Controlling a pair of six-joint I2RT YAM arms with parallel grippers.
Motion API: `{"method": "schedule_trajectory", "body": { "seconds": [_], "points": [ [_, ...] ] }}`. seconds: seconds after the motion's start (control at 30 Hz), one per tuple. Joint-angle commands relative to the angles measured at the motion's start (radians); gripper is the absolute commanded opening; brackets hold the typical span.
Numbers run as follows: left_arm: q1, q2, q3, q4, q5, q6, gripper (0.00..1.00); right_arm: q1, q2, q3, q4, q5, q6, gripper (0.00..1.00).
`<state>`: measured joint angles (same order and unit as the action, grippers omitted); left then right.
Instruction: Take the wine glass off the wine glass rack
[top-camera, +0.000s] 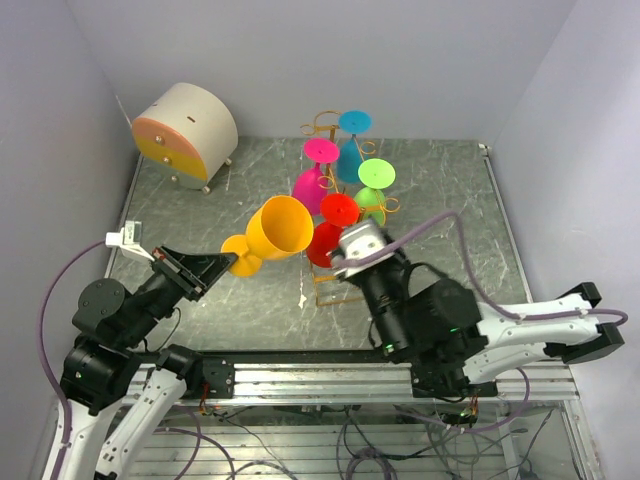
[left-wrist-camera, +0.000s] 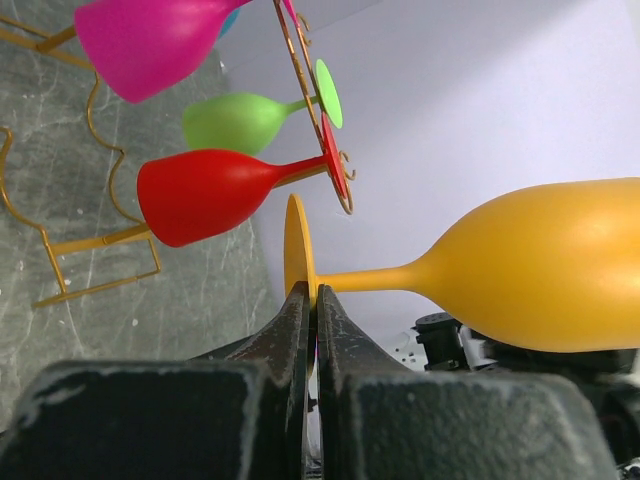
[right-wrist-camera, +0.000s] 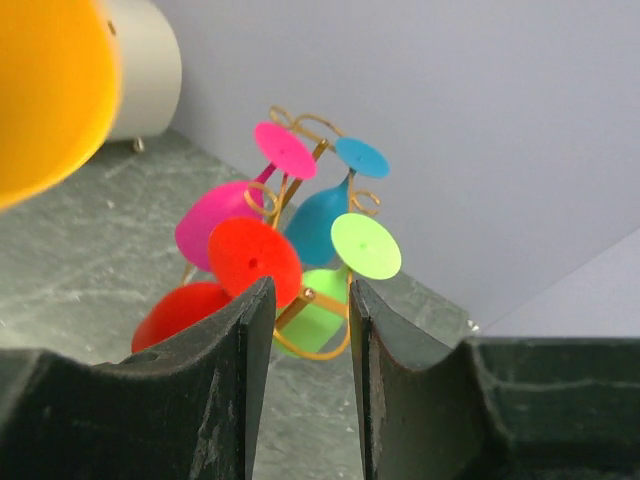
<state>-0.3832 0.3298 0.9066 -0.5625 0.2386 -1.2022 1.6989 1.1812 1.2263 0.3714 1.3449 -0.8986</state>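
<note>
The left claw (left-wrist-camera: 313, 295) holds a yellow wine glass (top-camera: 275, 232) in the air to the left of the wine glass rack (top-camera: 320, 127), clear of its wire. The fingers are pressed together on the rim of the glass's round foot. The glass is roughly upright, with its foot below and its bowl opening upward.

Four more glasses hang on the golden rack, each with its foot caught in a curled hook. A pink glass (top-camera: 315, 170) and a blue glass (top-camera: 352, 140) are on the far hooks. A green glass (top-camera: 375, 185) and a red glass (top-camera: 335, 225) are on the near ones. In the left wrist view the red and green glasses hang just beyond the yellow foot, apart from it.

The right claw (right-wrist-camera: 308, 290) stands at the near side of the rack with its jaws spread and nothing gripped. In its own camera the foot of the red glass shows just above the left finger, and one golden rack arm runs across the gap beyond the fingertips. Whether either finger touches the wire cannot be told.

The rack stands on a grey marbled tabletop (top-camera: 440, 180). Well to the left of the rack, at the far corner, sits a cream drum-shaped cabinet (top-camera: 185, 135) with orange and yellow drawer fronts.
</note>
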Motion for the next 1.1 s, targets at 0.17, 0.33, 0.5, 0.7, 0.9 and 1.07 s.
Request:
{"method": "schedule_trajectory", "body": {
  "seconds": [0.17, 0.33, 0.5, 0.7, 0.9, 1.07],
  "points": [
    [0.003, 0.034, -0.022, 0.106, 0.0, 0.085, 0.07, 0.459, -0.198, 0.306, -0.186, 0.017, 0.254, 0.35],
    [0.003, 0.09, -0.015, 0.122, 0.021, 0.129, 0.07, 0.459, -0.147, 0.362, 0.011, 0.093, -0.011, 0.35],
    [0.003, 0.104, 0.0, 0.105, 0.004, 0.142, 0.07, 0.234, 0.009, 0.32, 0.65, 0.067, -0.629, 0.36],
    [0.003, 0.079, 0.011, 0.065, -0.01, 0.135, 0.07, -0.406, 0.129, 0.446, 0.099, -0.101, -0.209, 0.43],
    [0.003, 0.041, 0.002, 0.056, -0.021, 0.119, 0.07, -0.75, 0.327, 0.84, -0.516, -0.221, 0.3, 0.44],
    [0.003, 0.03, 0.013, 0.039, -0.025, 0.131, 0.07, -0.88, 0.472, 1.101, -0.947, -0.441, 0.652, 0.45]
  ]
}}
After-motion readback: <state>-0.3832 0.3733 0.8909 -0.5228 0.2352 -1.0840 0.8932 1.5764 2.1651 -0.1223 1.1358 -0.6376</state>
